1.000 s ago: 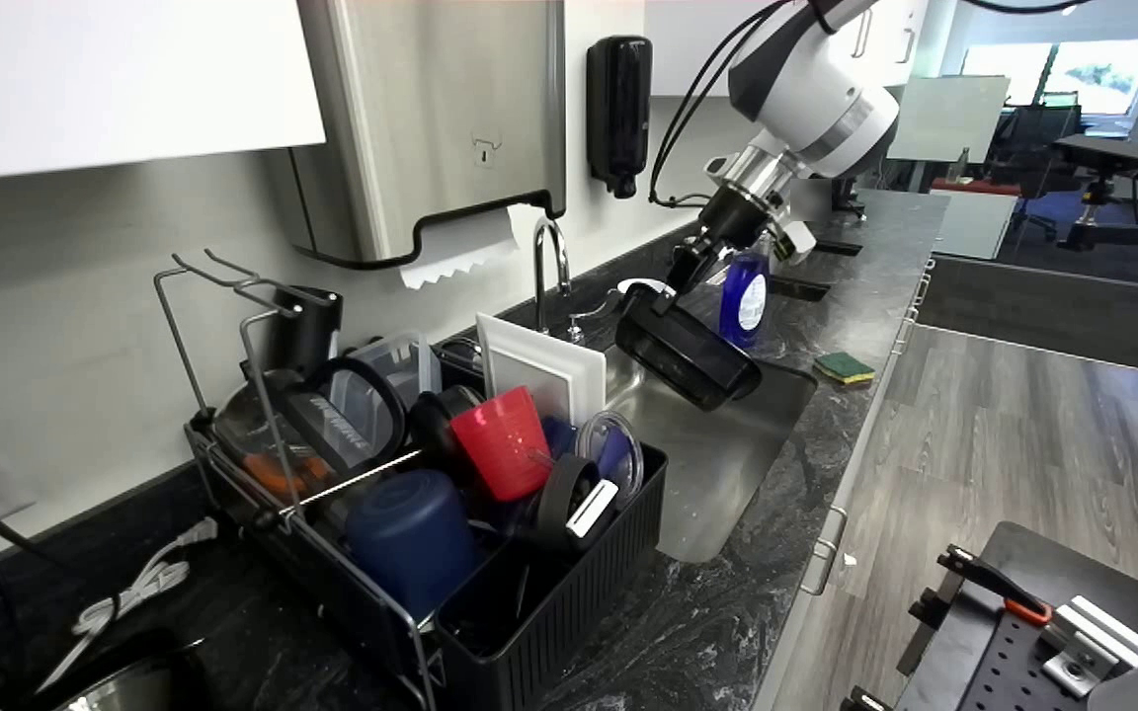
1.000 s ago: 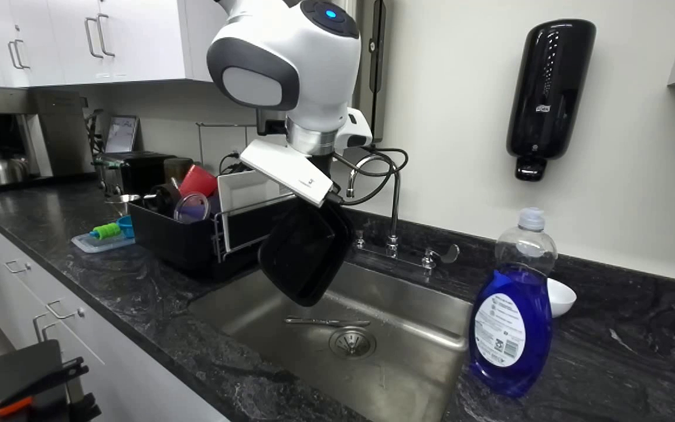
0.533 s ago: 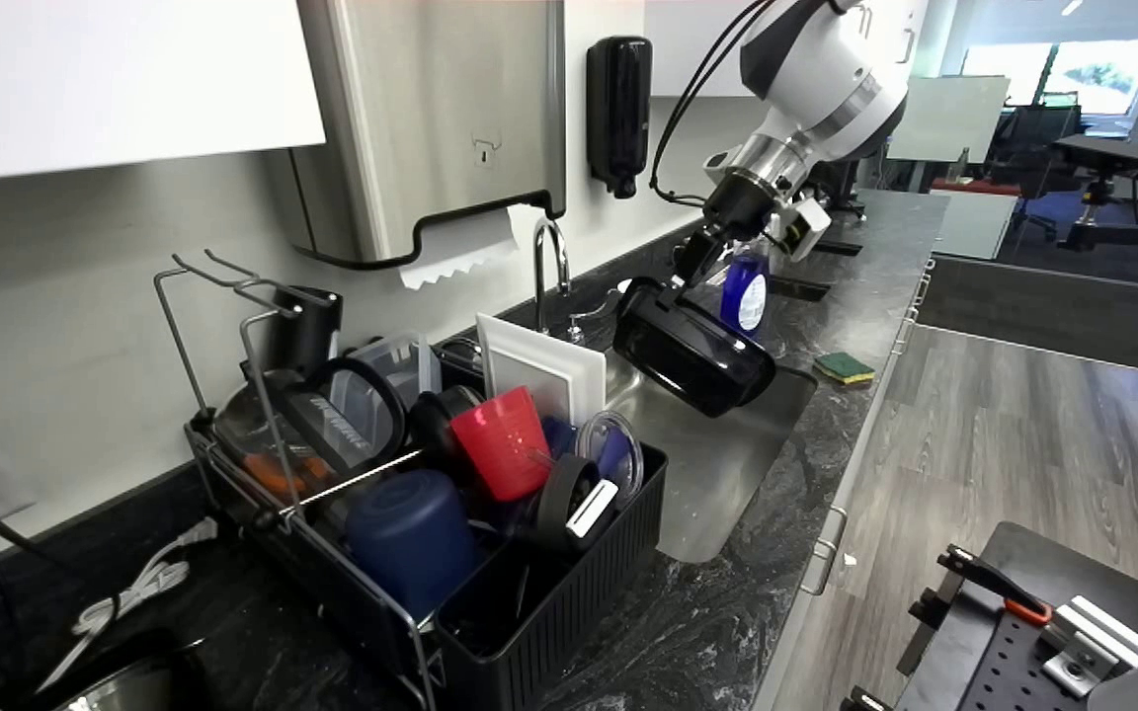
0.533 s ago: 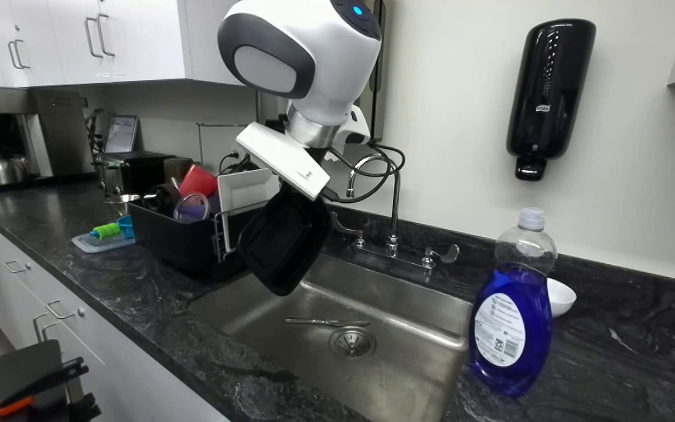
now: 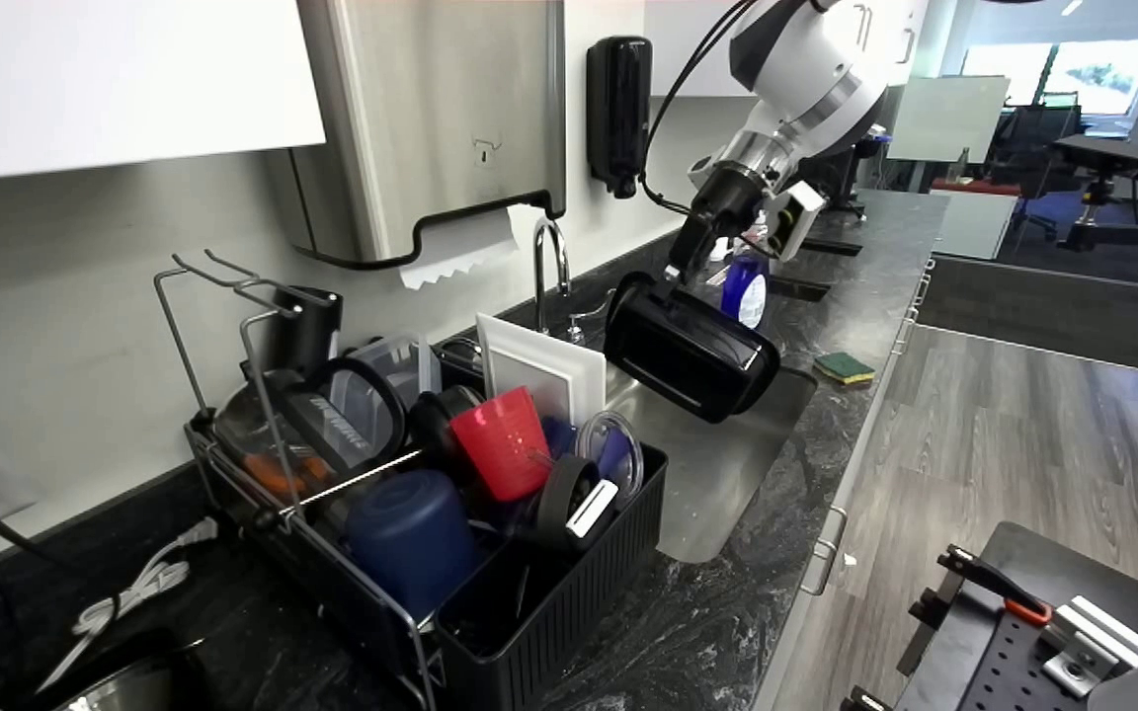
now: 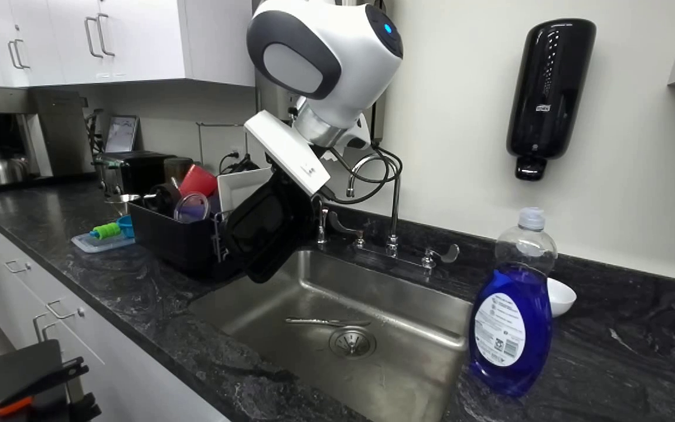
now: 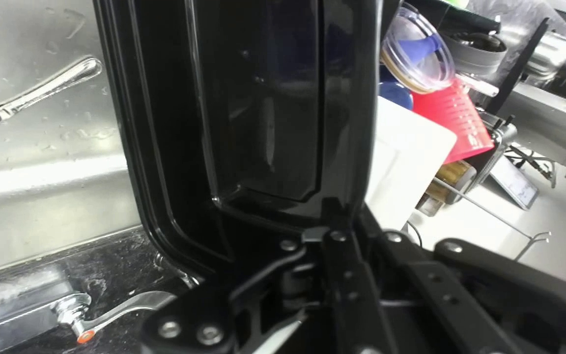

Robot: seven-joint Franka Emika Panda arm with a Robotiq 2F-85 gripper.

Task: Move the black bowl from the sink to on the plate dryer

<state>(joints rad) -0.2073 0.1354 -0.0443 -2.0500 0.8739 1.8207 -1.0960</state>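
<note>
The black bowl (image 5: 695, 348) hangs tilted above the near-rack end of the sink (image 5: 717, 484). It shows also in an exterior view (image 6: 264, 228), partly in front of the plate dryer (image 6: 164, 237), and fills the middle of the wrist view (image 7: 273, 108). My gripper (image 7: 349, 214) is shut on the bowl's wall near one corner, one finger inside and one outside. In an exterior view the gripper (image 5: 673, 276) holds the bowl from above. The plate dryer (image 5: 579, 583) is crowded with dishes. The bowl is apart from it in an exterior view.
A white square plate (image 5: 554, 370) stands upright at the rack's sink end, beside a red cup (image 5: 502, 444) and a blue container (image 5: 413, 538). A faucet (image 6: 396, 205) rises behind the sink. A knife (image 6: 326, 322) lies in the sink. A blue soap bottle (image 6: 510, 328) stands beside it.
My gripper has carried the bowl toward the plate dryer and slightly up. The bowl has turned and tilted more, showing more of its outer side. The rack and dishes have not moved.
</note>
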